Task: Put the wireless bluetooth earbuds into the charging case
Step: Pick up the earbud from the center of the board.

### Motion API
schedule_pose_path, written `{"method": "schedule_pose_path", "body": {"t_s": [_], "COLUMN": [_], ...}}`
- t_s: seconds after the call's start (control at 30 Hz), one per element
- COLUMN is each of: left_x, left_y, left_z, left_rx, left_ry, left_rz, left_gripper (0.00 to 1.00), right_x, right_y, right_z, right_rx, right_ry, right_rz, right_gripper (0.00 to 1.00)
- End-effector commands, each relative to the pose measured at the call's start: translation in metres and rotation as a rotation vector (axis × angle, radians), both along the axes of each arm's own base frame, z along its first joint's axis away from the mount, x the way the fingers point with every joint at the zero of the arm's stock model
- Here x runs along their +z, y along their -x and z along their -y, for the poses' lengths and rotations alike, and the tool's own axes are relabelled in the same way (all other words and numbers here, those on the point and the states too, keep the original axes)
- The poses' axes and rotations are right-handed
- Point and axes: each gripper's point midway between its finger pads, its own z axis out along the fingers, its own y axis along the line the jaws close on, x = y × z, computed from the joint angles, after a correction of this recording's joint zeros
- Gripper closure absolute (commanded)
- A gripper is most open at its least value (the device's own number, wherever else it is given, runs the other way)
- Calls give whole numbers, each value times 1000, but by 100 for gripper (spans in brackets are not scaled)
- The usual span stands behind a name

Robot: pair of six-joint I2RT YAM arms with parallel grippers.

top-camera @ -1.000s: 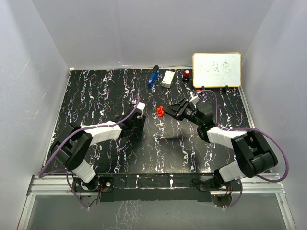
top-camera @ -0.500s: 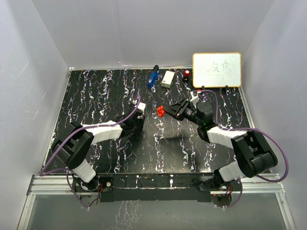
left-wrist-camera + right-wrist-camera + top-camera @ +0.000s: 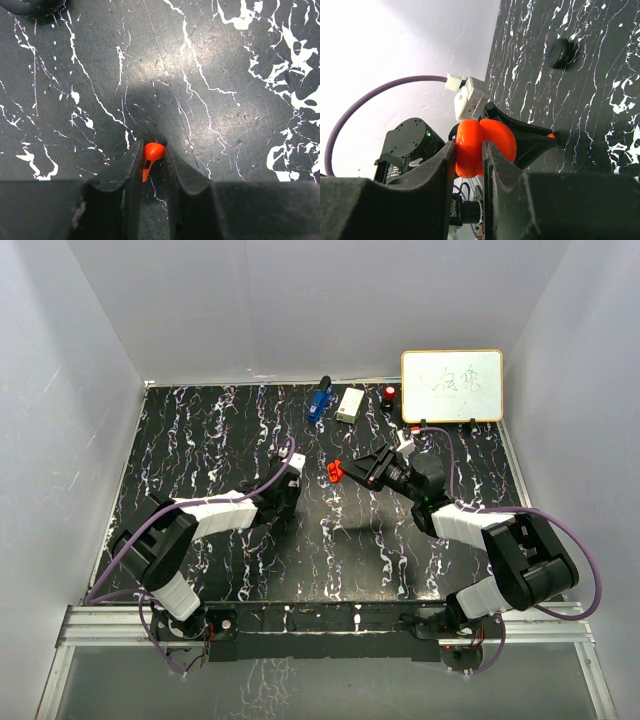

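Note:
A tiny red earbud with a black slot lies on the black marbled table, pinched between the tips of my left gripper, which is shut on it. In the top view that left gripper points down at mid-table. My right gripper is shut on the red charging case, a rounded two-lobed shell held above the table. From above, the charging case hangs just right of the left gripper. The right wrist view also shows the left gripper's black fingers with a speck of the earbud.
A black round disc lies on the table beyond the left gripper. At the back stand a whiteboard, a blue object, a white box and a small red-topped item. White walls enclose the table.
My left gripper's fingers have closed onto the red earbud, and its wrist has shifted slightly toward the back. The right arm holds the case where it was.

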Motion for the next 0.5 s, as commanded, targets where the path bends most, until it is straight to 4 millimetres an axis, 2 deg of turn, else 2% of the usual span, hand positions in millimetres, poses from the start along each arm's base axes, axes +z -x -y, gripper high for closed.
{"method": "schedule_pose_path", "body": {"t_s": [0.0, 0.23, 0.3, 0.47], "left_x": [9, 19, 31, 82], "left_y": [-3, -5, -8, -18], "left_z": [7, 7, 8, 14], "left_rx": [-12, -4, 4, 13], "left_ry": [6, 16, 30, 119], "left_rz": [13, 28, 53, 166], "left_gripper": [88, 93, 96, 100], "right_x": [14, 14, 14, 13], "right_y": [-1, 0, 0, 0], "right_z": [2, 3, 3, 5], "right_rx": [1, -1, -1, -2], "right_ry": [-25, -26, -25, -29], "right_rz": [67, 67, 67, 60], "right_gripper": [96, 96, 96, 96]}}
